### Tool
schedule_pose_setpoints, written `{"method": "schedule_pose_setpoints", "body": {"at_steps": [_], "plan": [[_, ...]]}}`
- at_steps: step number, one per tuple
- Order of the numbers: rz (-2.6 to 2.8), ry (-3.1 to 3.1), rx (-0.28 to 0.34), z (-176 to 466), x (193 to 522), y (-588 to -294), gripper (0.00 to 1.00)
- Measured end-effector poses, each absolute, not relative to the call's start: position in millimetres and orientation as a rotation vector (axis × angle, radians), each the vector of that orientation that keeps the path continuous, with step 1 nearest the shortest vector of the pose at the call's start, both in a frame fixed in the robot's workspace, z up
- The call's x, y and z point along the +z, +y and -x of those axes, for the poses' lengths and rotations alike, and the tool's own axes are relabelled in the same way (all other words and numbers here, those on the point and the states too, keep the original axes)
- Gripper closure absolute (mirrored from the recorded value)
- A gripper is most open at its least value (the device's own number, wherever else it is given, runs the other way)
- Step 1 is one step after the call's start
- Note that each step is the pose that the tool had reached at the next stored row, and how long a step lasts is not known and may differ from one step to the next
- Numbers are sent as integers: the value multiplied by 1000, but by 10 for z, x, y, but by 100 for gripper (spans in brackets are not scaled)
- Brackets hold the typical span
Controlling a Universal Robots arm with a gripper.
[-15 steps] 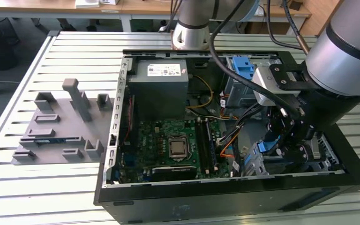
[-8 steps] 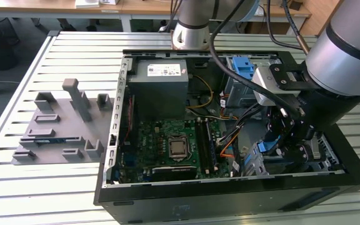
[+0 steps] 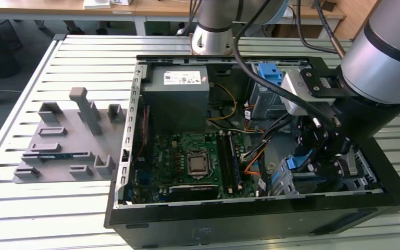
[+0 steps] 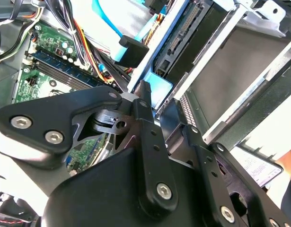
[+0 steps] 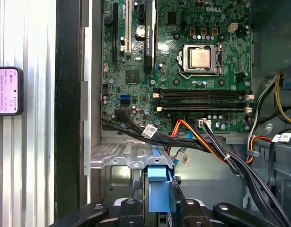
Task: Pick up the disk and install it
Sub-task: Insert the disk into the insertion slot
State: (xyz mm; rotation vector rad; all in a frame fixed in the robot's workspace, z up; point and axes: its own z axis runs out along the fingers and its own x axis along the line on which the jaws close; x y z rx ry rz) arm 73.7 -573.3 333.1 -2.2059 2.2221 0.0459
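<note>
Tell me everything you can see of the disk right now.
The disk shows edge-on in the first wrist view: mostly its blue plastic bracket, smooth and glossy, standing upright between the claw fingers, which press on both sides. It sits low inside the case, just in front of a silver metal bay and below the cables. In the exterior view a sliver of blue shows beside the claw. Its label is hidden.

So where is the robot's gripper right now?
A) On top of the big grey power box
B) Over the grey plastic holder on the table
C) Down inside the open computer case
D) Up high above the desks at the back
C: in the exterior view the gripper is down inside the open case, near the corner on the exterior view's right, and the first wrist view shows the motherboard close by.
</note>
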Motion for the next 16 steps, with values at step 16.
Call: {"method": "schedule_pose_setpoints", "body": {"at_steps": [16], "plan": [[2206, 2223, 44, -737, 3361, -5733, 65]]}}
